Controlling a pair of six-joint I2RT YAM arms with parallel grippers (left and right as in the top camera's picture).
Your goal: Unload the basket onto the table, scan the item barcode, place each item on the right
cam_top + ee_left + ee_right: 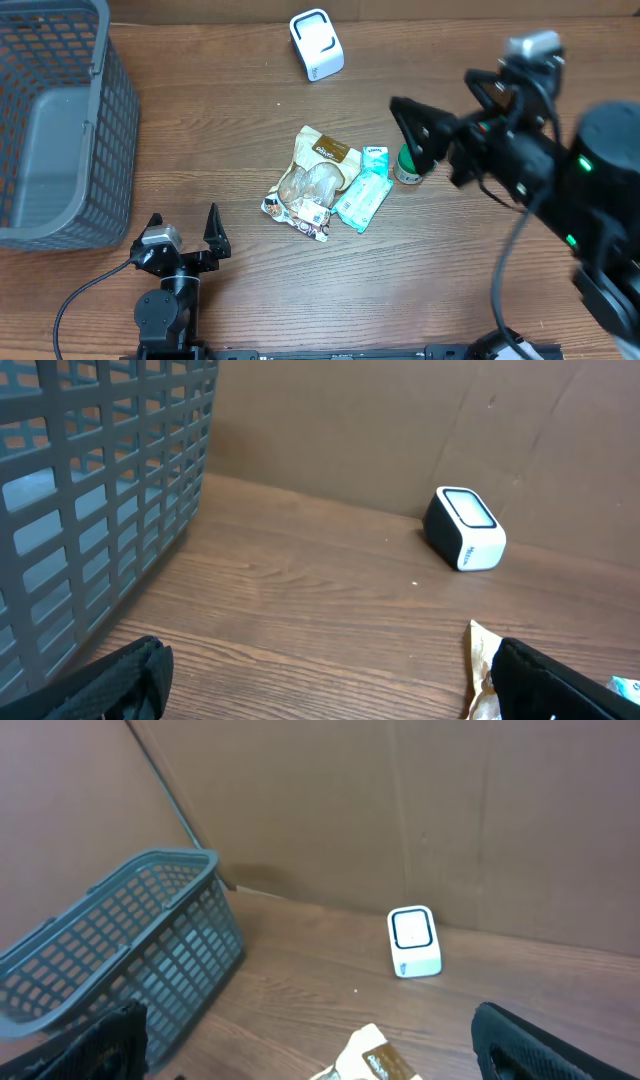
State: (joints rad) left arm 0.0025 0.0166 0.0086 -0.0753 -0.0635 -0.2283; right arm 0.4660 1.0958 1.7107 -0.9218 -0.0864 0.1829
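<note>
Currently, left hand (183, 218): jaws wide, holding nothing; low by the near edge of the worktop (300, 300), left of centre.
Right hand (305, 1030): jaws wide, holding nothing; raised over the right half, close to the tub.
Scanner (316, 44): white, at the far edge, about centre; well apart from the items.
Bag (315, 175): tan snack bag, lying flat mid-worktop.
Packet (364, 192): pale blue, flat, touching the bag's right side.
Tub (406, 170): green-topped, just right of the packet, partly hidden under the right hand.
Basket (115, 130): grey mesh, far-left corner.
Barcode: position cannot be told.
</note>
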